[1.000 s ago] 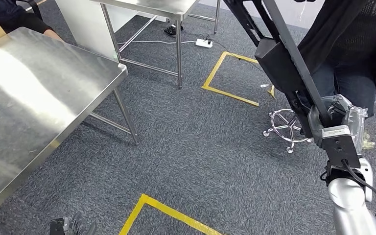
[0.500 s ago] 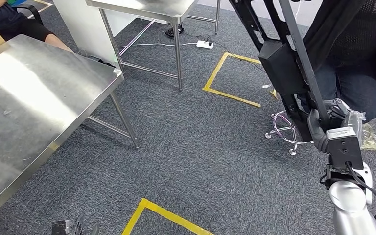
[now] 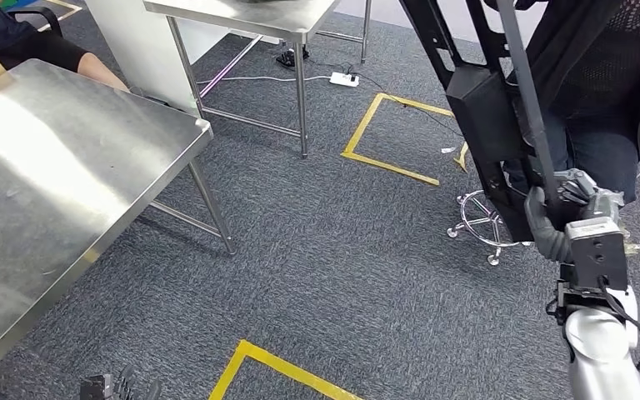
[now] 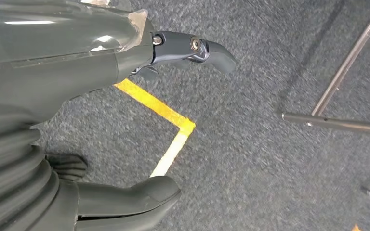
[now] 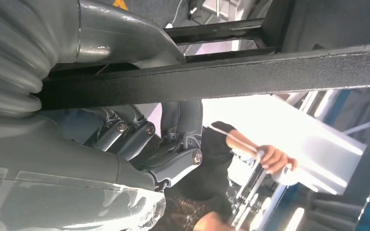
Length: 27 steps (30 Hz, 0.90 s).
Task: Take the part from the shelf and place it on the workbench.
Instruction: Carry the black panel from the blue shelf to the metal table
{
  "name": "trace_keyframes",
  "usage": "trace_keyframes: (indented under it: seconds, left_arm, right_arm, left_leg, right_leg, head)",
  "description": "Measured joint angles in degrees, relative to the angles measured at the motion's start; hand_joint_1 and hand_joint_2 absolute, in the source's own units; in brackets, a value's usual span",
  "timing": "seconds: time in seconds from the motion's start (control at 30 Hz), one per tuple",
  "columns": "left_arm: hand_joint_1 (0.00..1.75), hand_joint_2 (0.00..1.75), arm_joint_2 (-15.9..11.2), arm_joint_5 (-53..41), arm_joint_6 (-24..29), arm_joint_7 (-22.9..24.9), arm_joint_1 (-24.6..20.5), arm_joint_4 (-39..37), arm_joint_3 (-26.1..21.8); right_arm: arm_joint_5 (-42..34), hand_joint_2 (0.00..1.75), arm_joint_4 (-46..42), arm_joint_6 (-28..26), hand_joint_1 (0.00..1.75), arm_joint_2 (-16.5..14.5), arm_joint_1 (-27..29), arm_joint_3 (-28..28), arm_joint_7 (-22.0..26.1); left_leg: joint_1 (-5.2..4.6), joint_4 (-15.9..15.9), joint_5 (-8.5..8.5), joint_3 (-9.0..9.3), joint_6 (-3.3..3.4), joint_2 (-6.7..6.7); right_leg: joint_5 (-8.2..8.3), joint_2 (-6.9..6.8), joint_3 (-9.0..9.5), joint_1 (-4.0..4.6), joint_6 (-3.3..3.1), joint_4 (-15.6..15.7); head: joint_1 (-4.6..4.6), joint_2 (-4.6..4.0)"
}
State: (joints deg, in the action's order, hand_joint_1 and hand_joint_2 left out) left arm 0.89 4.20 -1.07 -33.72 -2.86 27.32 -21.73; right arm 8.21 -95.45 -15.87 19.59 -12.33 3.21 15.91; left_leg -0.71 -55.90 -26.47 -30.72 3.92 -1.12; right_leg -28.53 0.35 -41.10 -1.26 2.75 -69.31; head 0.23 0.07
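Since 1 s ago the whole head view has shifted a bit, so the camera moved; the right arm sits slightly lower in frame w/ the part leaning steeper, same grip. Right robot hand (image 3: pixel 560 218) is wrapped round the part (image 3: pixel 487 117), a long black metal frame w/ a box-shaped block on it, held up at an angle over the carpet, well apart from the counter (image 3: pixel 67 179). In the right wrist view the fingers (image 5: pixel 173 159) curl under a black bar of the part (image 5: pixel 250 77), thumb on the other side, so the hold is closed on it. Left robot hand (image 4: pixel 53 144) hangs low over the floor, holding nothing; thumb (image 4: pixel 130 197) and a dark finger (image 4: pixel 192 48) stand wide apart. Its fingertips just show at the bottom edge of the head view (image 3: pixel 117 387). Counter is bare steel, at the left of the head view, w/ a second steel table (image 3: pixel 250 17) behind it. Yellow tape (image 3: pixel 383 162) marks squares on the grey carpet. A chrome stool base (image 3: pixel 479 225) stands just beside the part's lower end. A person in dark clothes (image 3: pixel 608 100) sits behind the part; another person's arm (image 3: pixel 58 54) shows past the counter's far edge.
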Motion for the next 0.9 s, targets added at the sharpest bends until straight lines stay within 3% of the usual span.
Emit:
trace_keyframes:
  seconds: [0.07,0.1,0.17,0.2,0.27,0.33,0.4,0.43,0.5,0.53,0.57,0.6,0.63,0.67,0.7,0.77,0.8,0.83,0.87,0.9]
  left_arm:
    - [0.0,1.75,0.1,0.0,-0.01,0.02,0.1,0.0,-0.14]
    - [0.0,1.75,0.18,0.0,-0.01,0.02,0.12,0.0,-0.2]
    - [0.0,1.75,0.36,-0.01,-0.01,0.02,0.14,0.02,-0.33]
    - [0.0,1.75,0.4,-0.01,-0.01,0.01,0.15,0.1,-0.5]
    - [0.0,1.75,0.42,-0.08,-0.02,0.01,0.23,0.31,-0.95]
    - [0.0,1.75,0.47,-0.16,-0.05,0.02,0.28,0.56,-1.26]
    - [0.0,1.75,0.54,-0.17,-0.07,0.03,0.26,0.81,-1.37]
    - [0.0,1.75,0.54,-0.18,-0.08,0.03,0.27,0.91,-1.42]
    - [0.0,1.75,0.58,-0.19,-0.09,0.03,0.48,0.94,-1.59]
    - [0.0,1.75,0.61,-0.2,-0.09,0.03,0.67,0.94,-1.66]
    - [0.0,1.75,0.66,-0.23,-0.1,0.04,0.85,0.94,-1.71]
    - [0.0,1.75,0.69,-0.32,-0.12,0.04,0.97,0.95,-1.73]
    - [0.0,1.75,0.71,-0.43,-0.17,0.04,1.03,0.95,-1.77]
    - [0.0,1.75,0.71,-0.55,-0.25,0.04,1.03,0.96,-1.84]
    - [0.0,1.75,0.69,-0.66,-0.34,0.04,1.04,0.96,-1.99]
    - [0.0,1.75,0.67,-0.8,-0.46,0.05,1.13,0.97,-2.32]
    - [0.0,1.75,0.65,-0.85,-0.5,0.07,1.19,0.98,-2.46]
    - [0.0,1.75,0.63,-0.91,-0.5,0.08,1.22,1.04,-2.54]
    - [0.0,1.75,0.6,-0.97,-0.5,0.1,1.19,1.12,-2.61]
    - [0.0,1.75,0.58,-1.08,-0.51,0.1,1.11,1.2,-2.66]
  right_arm:
    - [-0.08,1.75,0.28,0.02,1.75,0.0,0.09,0.04,0.03]
    - [-0.08,1.75,0.43,0.02,1.75,-0.01,0.09,0.05,0.03]
    - [-0.1,1.75,0.63,0.03,1.75,0.0,-0.12,0.06,0.03]
    - [-0.13,1.75,0.72,0.08,1.75,-0.02,-0.31,0.1,0.04]
    - [-0.22,1.75,0.9,0.26,1.75,-0.08,-0.7,0.2,0.09]
    - [-0.29,1.75,1.09,0.51,1.75,-0.12,-0.92,0.31,0.1]
    - [-0.32,1.75,1.2,0.62,1.75,-0.13,-1.04,0.36,0.11]
    - [-0.32,1.75,1.21,0.62,1.75,-0.15,-1.16,0.39,0.12]
    - [-0.32,1.75,1.24,0.63,1.75,-0.25,-1.35,0.46,0.14]
    - [-0.33,1.75,1.29,0.63,1.75,-0.32,-1.39,0.5,0.14]
    - [-0.34,1.75,1.36,0.63,1.75,-0.38,-1.39,0.53,0.14]
    - [-0.36,1.75,1.42,0.63,1.75,-0.44,-1.4,0.55,0.14]
    - [-0.4,1.75,1.45,0.63,1.75,-0.49,-1.41,0.57,0.14]
    - [-0.45,1.75,1.46,0.63,1.75,-0.52,-1.44,0.57,0.14]
    - [-0.49,1.75,1.48,0.63,1.75,-0.55,-1.51,0.57,0.14]
    - [-0.58,1.75,1.51,0.63,1.75,-0.63,-1.76,0.6,0.13]
    - [-0.59,1.75,1.52,0.62,1.75,-0.67,-1.83,0.6,0.13]
    - [-0.42,1.75,1.52,0.53,1.75,-0.69,-1.84,0.6,0.14]
    - [0.09,1.75,1.54,0.29,1.75,-0.65,-1.74,0.58,0.19]
    - [0.93,1.75,1.56,-0.08,1.75,-0.56,-1.73,0.58,0.2]
  left_leg:
    - [0.01,-0.05,-0.21,0.09,-0.07,-0.78]
    - [0.08,-0.12,-0.39,0.21,-0.22,-1.17]
    - [0.21,-0.5,-1.02,0.55,-0.75,-1.96]
    - [0.13,-0.85,-1.49,0.62,-1.13,-2.34]
    - [-0.16,-1.38,-2.2,0.69,-1.72,-3.06]
    - [-0.16,-1.46,-2.58,0.83,-2.05,-3.89]
    - [0.19,-2.69,-3.8,0.43,-2.57,-3.1]
    - [0.41,-4.97,-5.2,-0.61,-2.87,-1.94]
    - [0.73,-12.65,-8.73,-4.45,-3.33,0.39]
    - [0.81,-16.33,-9.91,-6.55,-3.42,0.84]
    - [0.86,-18.34,-10.03,-7.97,-3.41,1.01]
    - [0.89,-18.11,-8.93,-8.35,-3.31,1.15]
    - [0.91,-15.63,-6.82,-7.6,-3.13,1.51]
    - [0.97,-11.75,-4.28,-6.09,-2.92,2.52]
    - [1.09,-7.87,-2.36,-4.46,-2.68,4.34]
    - [1.13,-3.18,-0.87,-2.49,-2.41,7.05]
    - [0.99,-2.67,-1.08,-2.27,-2.3,7.36]
    - [0.79,-2.39,-1.03,-2.09,-2.14,6.66]
    - [0.71,-2.08,-0.8,-1.81,-1.86,5.96]
    - [0.69,-1.71,-0.51,-1.48,-1.52,5.38]
  right_leg:
    - [-1.14,-0.07,-2.77,-0.08,0.43,-4.97]
    - [-0.34,-0.25,-2.37,-0.13,0.96,-3.93]
    - [2.68,-1.85,1.36,-0.27,2.08,3.75]
    - [3.88,-2.7,3.34,-0.18,2.22,7.47]
    - [4.6,-3.34,5.1,0.04,1.37,10.67]
    - [4.52,-1.98,5.06,0.03,0.23,10.48]
    - [4.47,-0.93,5.13,-0.26,-0.5,10.54]
    - [4.45,-0.43,5.22,-0.43,-0.84,10.59]
    - [4.4,0.66,5.25,-0.39,-1.21,10.59]
    - [4.37,1.32,5.24,-0.33,-1.25,10.59]
    - [4.36,2.01,5.25,-0.28,-1.25,10.58]
    - [4.36,2.71,5.29,-0.24,-1.26,10.57]
    - [4.36,3.43,5.37,-0.24,-1.25,10.57]
    - [4.36,4.13,5.45,-0.29,-1.23,10.58]
    - [4.39,4.79,5.45,-0.24,-1.16,10.56]
    - [4.57,6.08,5.15,-0.34,-0.81,10.54]
    - [4.75,6.73,4.92,-0.46,-0.51,10.6]
    - [4.95,7.39,4.74,-0.66,-0.14,10.76]
    - [5.01,7.04,4.47,-0.78,0.13,10.63]
    - [4.64,5.84,4.0,-0.68,0.18,9.9]
  head:
    - [0.05,0.0]
    - [0.06,0.0]
    - [0.1,0.0]
    - [0.14,0.0]
    - [0.13,0.0]
    - [0.07,0.0]
    - [0.04,0.0]
    - [0.0,0.0]
    - [-0.08,0.0]
    - [-0.08,0.0]
    - [-0.08,0.0]
    - [-0.07,0.0]
    - [-0.08,0.0]
    - [-0.09,0.0]
    - [-0.06,0.0]
    - [-0.07,0.0]
    - [-0.12,0.0]
    - [-0.18,0.0]
    - [-0.24,0.0]
    - [-0.14,0.0]
